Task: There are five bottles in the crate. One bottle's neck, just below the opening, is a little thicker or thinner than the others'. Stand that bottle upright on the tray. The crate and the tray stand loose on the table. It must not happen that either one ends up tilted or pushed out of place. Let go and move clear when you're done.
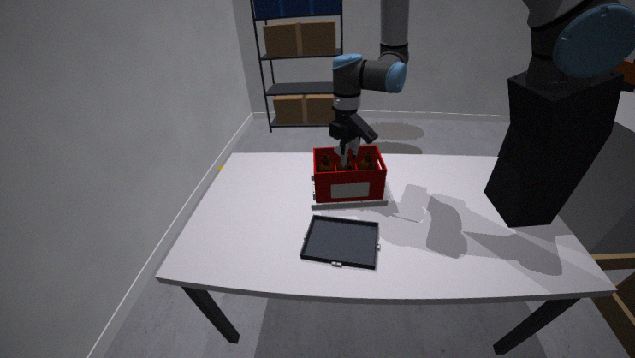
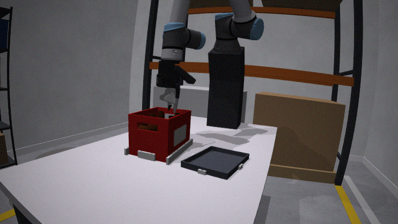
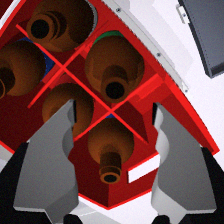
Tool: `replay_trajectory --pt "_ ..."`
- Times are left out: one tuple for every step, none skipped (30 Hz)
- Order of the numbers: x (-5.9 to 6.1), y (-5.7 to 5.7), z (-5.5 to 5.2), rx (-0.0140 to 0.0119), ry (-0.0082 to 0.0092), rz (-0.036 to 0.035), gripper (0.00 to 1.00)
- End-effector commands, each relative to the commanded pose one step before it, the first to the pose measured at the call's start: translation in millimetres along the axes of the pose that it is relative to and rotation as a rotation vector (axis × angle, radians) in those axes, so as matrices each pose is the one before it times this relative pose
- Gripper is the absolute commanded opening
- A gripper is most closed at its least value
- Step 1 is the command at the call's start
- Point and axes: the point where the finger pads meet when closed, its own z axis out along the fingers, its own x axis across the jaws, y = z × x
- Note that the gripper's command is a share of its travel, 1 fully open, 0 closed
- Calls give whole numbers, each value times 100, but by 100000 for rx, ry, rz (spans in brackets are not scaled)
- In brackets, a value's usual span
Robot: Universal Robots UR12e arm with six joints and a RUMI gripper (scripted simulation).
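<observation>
Grey walls (image 1: 133, 66) (image 2: 78, 55) stand around a pale table (image 1: 248, 244) (image 2: 97, 180) (image 3: 210, 105), with the red crate (image 1: 323, 188) (image 2: 147, 141) (image 3: 175, 107) as landmark. Inside the crate are brown bottles (image 1: 325, 164) (image 2: 161, 113) (image 3: 114, 62), five in the wrist view. Going left to right there, one is cut off at the crate's left side; another sits at its upper left; a third is partly behind the left fingertip; a fourth, neck leaning toward the bottom of the view, lies in line with the gap between the fingers; the fifth is up and slightly right of that one. Which neck is odd, I cannot tell, so its place against the gripper (image 1: 349, 159) (image 2: 171, 110) (image 3: 114, 108) is unclear beyond being in the crate below. Over the crate, the gripper points down, fingers spread partway, nothing pinched. Nearer the top camera than the crate, the dark tray (image 1: 344, 241) (image 2: 217, 162) (image 3: 205, 30) lies flat, apart from it, holding no bottle.
</observation>
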Motion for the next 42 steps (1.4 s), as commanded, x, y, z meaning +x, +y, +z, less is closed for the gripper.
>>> replay_trajectory --pt "27 41 -42 -93 41 -17 38" --pt "0 0 0 0 0 0 38" --pt "0 0 0 0 0 0 38" --pt "0 0 0 0 0 0 38" --pt "0 0 0 0 0 0 38" --pt "0 0 0 0 0 0 38" --pt "0 0 0 0 0 0 38" --pt "0 0 0 0 0 0 38" --pt "0 0 0 0 0 0 38" --pt "0 0 0 0 0 0 38" --pt "0 0 0 0 0 0 38" --pt "0 0 0 0 0 0 38" --pt "0 0 0 0 0 0 38" --pt "0 0 0 0 0 0 38" --pt "0 0 0 0 0 0 38" --pt "0 0 0 0 0 0 38" --pt "0 -1 0 0 0 0 38" --pt "0 -7 0 0 0 0 38" --pt "0 0 0 0 0 0 38" --pt "0 0 0 0 0 0 38" --pt "1 -17 0 0 0 0 38" --pt "2 -28 0 0 0 0 38" --pt "2 -38 0 0 0 0 38" --pt "3 -47 0 0 0 0 38" --pt "3 -53 0 0 0 0 38" --pt "3 -55 0 0 0 0 38" --pt "3 -53 0 0 0 0 38" --pt "3 -47 0 0 0 0 38" --pt "2 -38 0 0 0 0 38" --pt "2 -28 0 0 0 0 38" --pt "1 -17 0 0 0 0 38" --pt "0 -7 0 0 0 0 38" --pt "0 -1 0 0 0 0 38" --pt "0 0 0 0 0 0 38" --pt "0 0 0 0 0 0 38" --pt "0 0 0 0 0 0 38" --pt "0 0 0 0 0 0 38" --pt "0 0 0 0 0 0 38" --pt "0 0 0 0 0 0 38" --pt "0 0 0 0 0 0 38" --pt "0 0 0 0 0 0 38" --pt "0 0 0 0 0 0 38"
